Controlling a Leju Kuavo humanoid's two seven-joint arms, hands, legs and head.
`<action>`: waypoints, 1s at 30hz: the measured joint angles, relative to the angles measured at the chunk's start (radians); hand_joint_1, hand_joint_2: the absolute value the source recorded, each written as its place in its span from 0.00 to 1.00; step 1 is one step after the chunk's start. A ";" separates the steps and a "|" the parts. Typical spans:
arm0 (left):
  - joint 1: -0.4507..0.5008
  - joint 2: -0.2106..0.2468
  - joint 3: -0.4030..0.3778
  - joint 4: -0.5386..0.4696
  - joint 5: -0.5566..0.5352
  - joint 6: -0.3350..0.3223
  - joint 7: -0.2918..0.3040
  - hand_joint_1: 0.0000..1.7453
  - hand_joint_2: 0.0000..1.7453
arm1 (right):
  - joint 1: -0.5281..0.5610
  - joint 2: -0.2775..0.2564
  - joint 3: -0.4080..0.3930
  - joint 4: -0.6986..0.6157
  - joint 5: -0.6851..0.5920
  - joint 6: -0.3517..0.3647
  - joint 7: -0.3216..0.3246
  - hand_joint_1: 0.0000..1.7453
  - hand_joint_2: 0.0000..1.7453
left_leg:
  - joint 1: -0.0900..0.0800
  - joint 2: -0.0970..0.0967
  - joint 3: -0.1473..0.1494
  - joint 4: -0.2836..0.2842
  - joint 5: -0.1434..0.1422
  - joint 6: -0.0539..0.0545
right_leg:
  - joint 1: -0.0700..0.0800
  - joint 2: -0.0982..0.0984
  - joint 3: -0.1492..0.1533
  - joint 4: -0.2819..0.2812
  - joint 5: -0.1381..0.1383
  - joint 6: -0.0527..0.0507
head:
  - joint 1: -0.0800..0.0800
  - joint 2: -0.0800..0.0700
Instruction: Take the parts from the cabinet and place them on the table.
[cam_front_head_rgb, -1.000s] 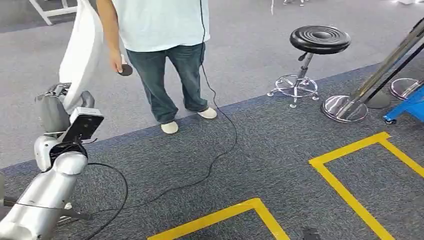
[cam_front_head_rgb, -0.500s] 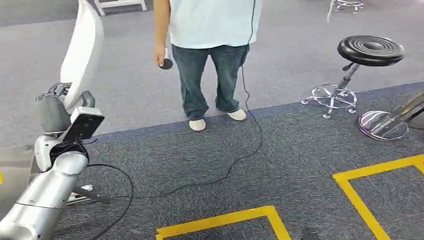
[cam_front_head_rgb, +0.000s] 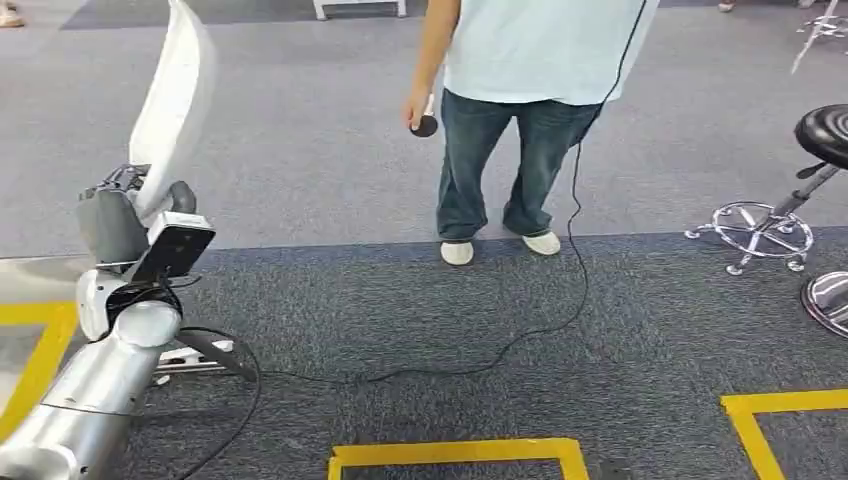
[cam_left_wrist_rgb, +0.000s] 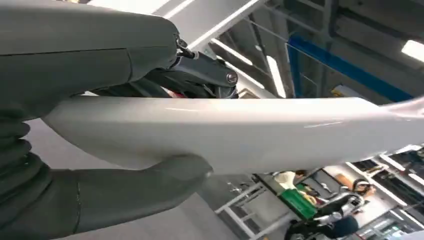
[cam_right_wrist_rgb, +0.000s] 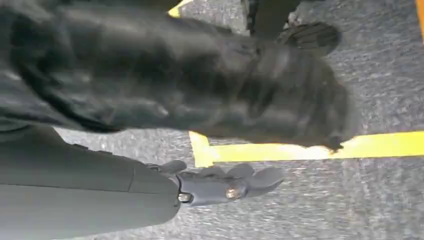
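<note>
one long, curved, glossy white moulded panel (cam_front_head_rgb: 172, 100) stands upright in the robot's left hand (cam_front_head_rgb: 125, 215), raised at the left of the head view. the left wrist view shows the grip plainly: the thick grey thumb under the panel (cam_left_wrist_rgb: 250, 132) and darker fingers (cam_left_wrist_rgb: 200, 75) over its upper face, clamped across the narrow width near one end, the rest of the length running well past the hand (cam_left_wrist_rgb: 100, 125). by its look the part is a thin, rigid plastic shell, probably light but long enough to lever in the grip, and its polished skin may slip; a hold across the width, closer to the middle, would seem steadier. the right hand (cam_right_wrist_rgb: 220, 185) hangs low over grey carpet (cam_right_wrist_rgb: 380, 90) beside a yellow floor tape line (cam_right_wrist_rgb: 310, 150), fingers extended and holding nothing. farther off, a person in jeans and a pale shirt (cam_front_head_rgb: 520, 110) stands on the carpet, a black cable (cam_front_head_rgb: 560, 320) trailing across it; a black round stool (cam_front_head_rgb: 825, 135) stands at the right.
</note>
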 joint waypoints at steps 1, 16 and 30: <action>0.001 0.001 -0.001 0.000 0.000 0.000 0.000 1.00 1.00 | -0.002 0.000 0.000 0.000 0.000 0.000 0.000 0.00 0.00 | -0.001 -0.012 -0.001 -0.001 0.001 -0.007 | -0.002 -0.012 0.003 -0.006 0.004 -0.008 | -0.001 0.000; -0.003 0.008 -0.005 0.005 0.000 0.000 0.000 1.00 1.00 | -0.002 -0.001 0.000 0.001 0.000 0.000 -0.001 0.00 0.00 | -0.033 0.190 0.010 -0.003 -0.013 0.021 | 0.014 -0.191 0.036 -0.023 -0.014 -0.003 | -0.012 0.000; -0.003 -0.002 -0.006 0.004 -0.001 0.000 0.000 1.00 1.00 | -0.002 -0.003 0.000 0.003 0.001 0.000 0.003 0.00 0.00 | -0.013 0.049 0.009 0.000 -0.010 0.015 | 0.005 -0.025 -0.010 -0.006 0.007 -0.002 | 0.001 0.000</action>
